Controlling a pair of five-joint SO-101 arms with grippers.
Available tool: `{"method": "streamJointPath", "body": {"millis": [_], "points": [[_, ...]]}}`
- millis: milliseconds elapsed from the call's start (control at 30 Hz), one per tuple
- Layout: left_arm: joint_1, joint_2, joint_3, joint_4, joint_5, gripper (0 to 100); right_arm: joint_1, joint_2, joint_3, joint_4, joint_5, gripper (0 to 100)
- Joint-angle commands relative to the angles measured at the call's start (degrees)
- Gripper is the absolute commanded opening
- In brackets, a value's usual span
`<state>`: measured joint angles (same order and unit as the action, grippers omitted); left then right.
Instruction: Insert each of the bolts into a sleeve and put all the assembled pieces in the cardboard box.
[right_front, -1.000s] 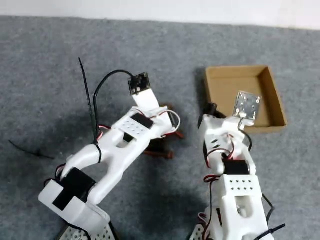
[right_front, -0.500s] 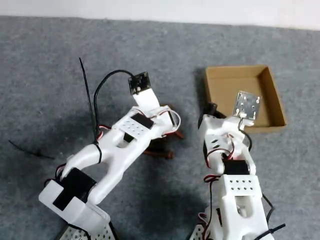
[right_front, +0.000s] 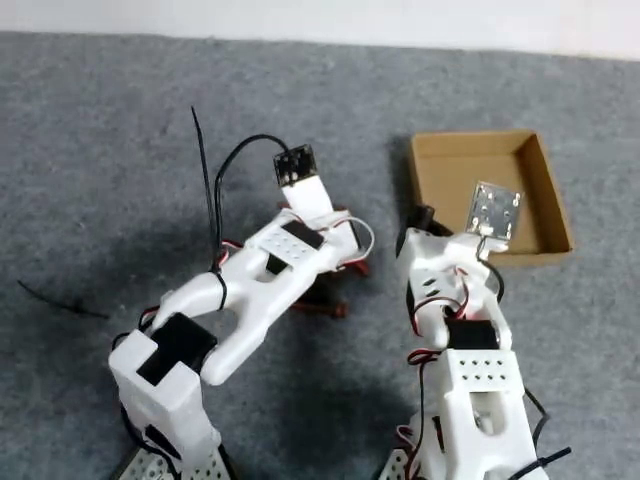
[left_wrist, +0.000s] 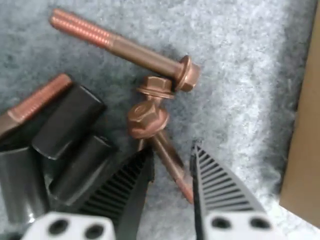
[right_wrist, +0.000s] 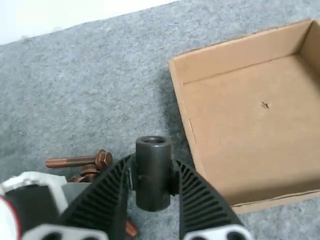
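Observation:
Several copper bolts lie in a heap on the grey carpet: a long one (left_wrist: 120, 47), and one with its hex head (left_wrist: 147, 117) up and its shaft slanting between the fingers of my left gripper (left_wrist: 171, 152), which stands open astride it. Black sleeves (left_wrist: 67, 122) lie beside the heap. My right gripper (right_wrist: 152, 162) is shut on an upright black sleeve (right_wrist: 152, 175), held above the carpet next to the cardboard box (right_wrist: 250, 125). From above, that sleeve (right_front: 422, 218) is just left of the box (right_front: 480, 190), and the bolts (right_front: 325, 310) poke out under the left arm.
A loose black cable tie (right_front: 55, 300) lies on the carpet at the left. The left arm's cable (right_front: 205, 170) sticks up. A pale wall edge (right_front: 320, 15) bounds the far side. Open carpet spreads around the box.
The left arm has swung a little to the right and forward over the bolt heap. The right arm has kept still with the sleeve.

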<state>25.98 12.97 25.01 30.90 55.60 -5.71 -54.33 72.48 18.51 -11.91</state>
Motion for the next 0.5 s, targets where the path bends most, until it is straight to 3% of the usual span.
{"method": "streamJointPath", "body": {"millis": [0,100,400,467], "points": [[-0.84,-0.40,-1.89,0.53,0.44,11,0.57,-1.45,-0.57,-1.63,0.18,0.4],[-0.92,-0.40,-1.71,0.53,0.44,1,0.57,-1.45,-0.57,-1.63,0.18,0.4],[-0.92,-2.07,-1.89,0.62,-0.26,0,0.57,-1.45,-0.57,-1.71,0.18,0.4],[-0.57,-5.23,-1.45,1.93,-3.16,0,0.48,-1.45,-0.57,-1.71,0.18,0.4]]}}
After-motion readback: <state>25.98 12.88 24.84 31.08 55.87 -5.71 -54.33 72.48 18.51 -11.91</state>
